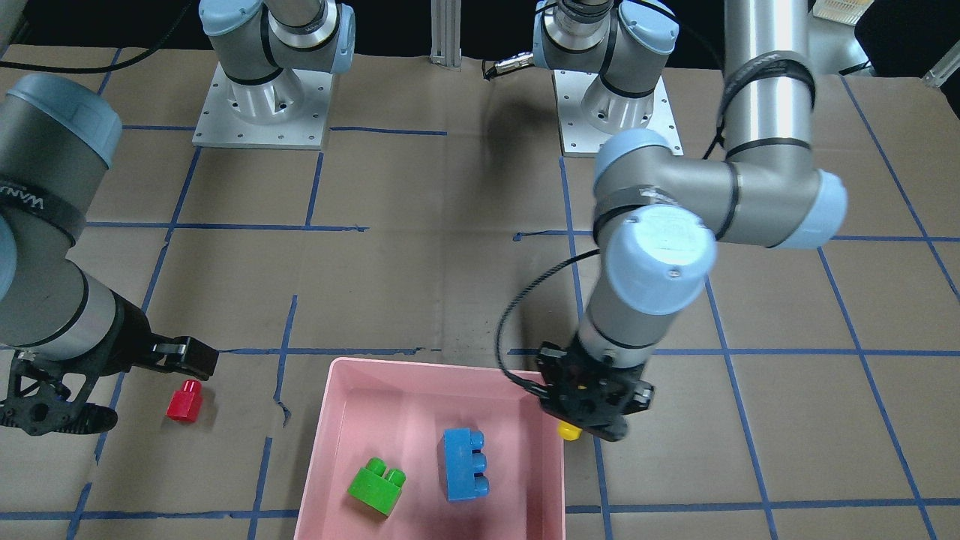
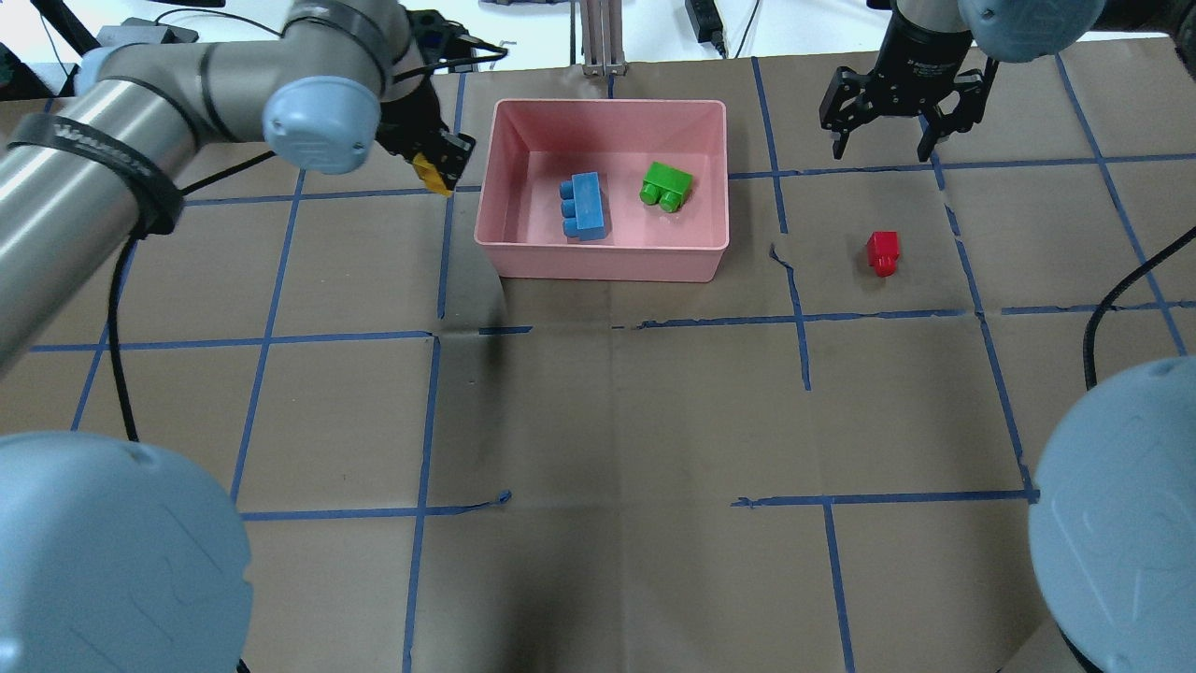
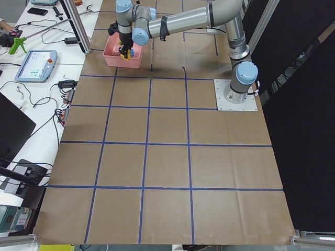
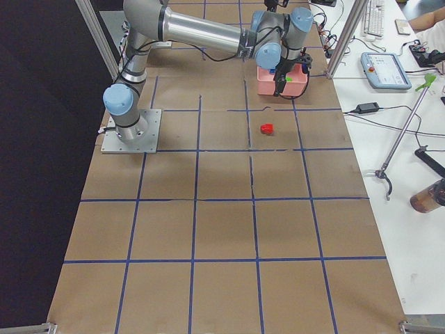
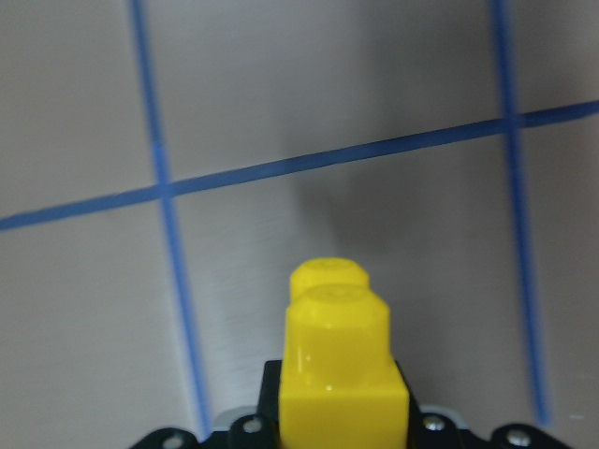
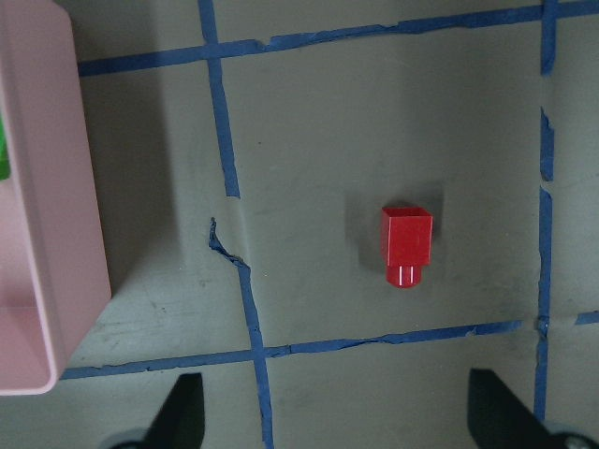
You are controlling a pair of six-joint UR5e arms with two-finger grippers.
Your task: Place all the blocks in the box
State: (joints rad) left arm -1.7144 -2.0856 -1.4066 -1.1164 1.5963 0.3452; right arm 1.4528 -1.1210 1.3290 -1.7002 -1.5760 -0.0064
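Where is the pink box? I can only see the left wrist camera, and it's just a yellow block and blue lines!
Observer: The box is right beside the left gripper, toward the table's middle. The yellow block is held just outside its wall.
Operator: Is anything in it?
Observer: Yes, the blue block and the green block lie inside.
Operator: Where's the red one?
Observer: The red block lies on the table on the box's other side, and the right gripper is open near it.
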